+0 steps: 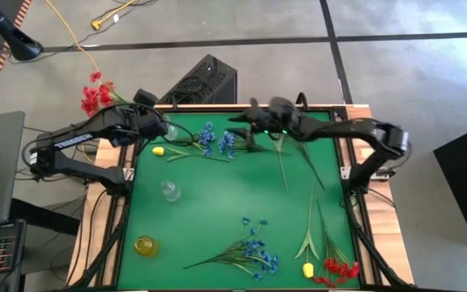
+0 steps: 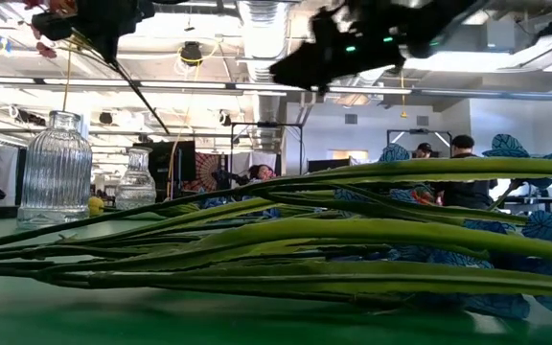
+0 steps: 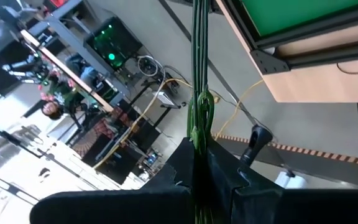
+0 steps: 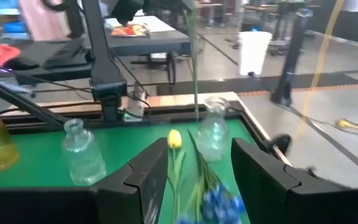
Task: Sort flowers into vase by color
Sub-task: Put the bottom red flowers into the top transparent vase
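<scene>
My left gripper (image 1: pixel 152 120) hangs over the table's far left corner, shut on a red flower spray (image 1: pixel 96 96) whose blossoms reach out past the table edge. Its thin stem (image 4: pixel 194 68) slants down toward a clear vase (image 1: pixel 171 130); whether the end is inside it I cannot tell. My right gripper (image 1: pixel 248 122) is open above the far blue sprays (image 1: pixel 217 142), with a yellow tulip (image 1: pixel 158 151) lying beside them. Another blue spray (image 1: pixel 254 251), a yellow tulip (image 1: pixel 307 268) and a red spray (image 1: pixel 339 269) lie near the front edge. My left gripper pinches the red spray's bundle of green stems (image 3: pixel 199 134) between its two fingers, partway along, below the blossoms. The stems run on past the fingertips (image 3: pixel 185 158). The spray is lifted clear of the table and tilted, with the blossoms (image 2: pixel 51 14) high and the stem slanting down.
A second clear vase (image 1: pixel 169 190) stands mid-left on the green mat and an amber vase (image 1: pixel 145 245) near the front left. Loose green stems (image 1: pixel 284 162) lie right of centre. A black box (image 1: pixel 205 79) sits behind the far edge; people are in the room beyond.
</scene>
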Available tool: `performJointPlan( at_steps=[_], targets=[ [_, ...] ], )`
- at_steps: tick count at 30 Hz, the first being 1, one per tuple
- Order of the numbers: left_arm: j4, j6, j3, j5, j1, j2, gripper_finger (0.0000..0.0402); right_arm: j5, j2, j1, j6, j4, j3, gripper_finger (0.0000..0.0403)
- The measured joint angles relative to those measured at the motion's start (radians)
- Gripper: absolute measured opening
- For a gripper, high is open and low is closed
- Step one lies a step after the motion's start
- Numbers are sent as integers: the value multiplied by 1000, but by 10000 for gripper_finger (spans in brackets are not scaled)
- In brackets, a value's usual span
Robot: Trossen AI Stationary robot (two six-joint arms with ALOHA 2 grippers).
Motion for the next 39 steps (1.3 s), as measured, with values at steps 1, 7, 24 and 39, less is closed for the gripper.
performJointPlan(
  at_steps=[1, 7, 24, 39],
  targets=[
    [9, 0, 0, 0, -6, 1, 0, -21, 38, -5, -7, -8, 44, 209],
    [62, 39, 0, -1, -42, 0, 0, -144, 240, -18, -16, -129, 333, 230],
    [170, 91, 0, 0, -96, 67, 0, -143, 545, 26, -64, -338, 749, 235],
    [245, 99, 0, -9, -154, 81, 0, -58, 557, 32, -64, -394, 750, 235]
  ],
)
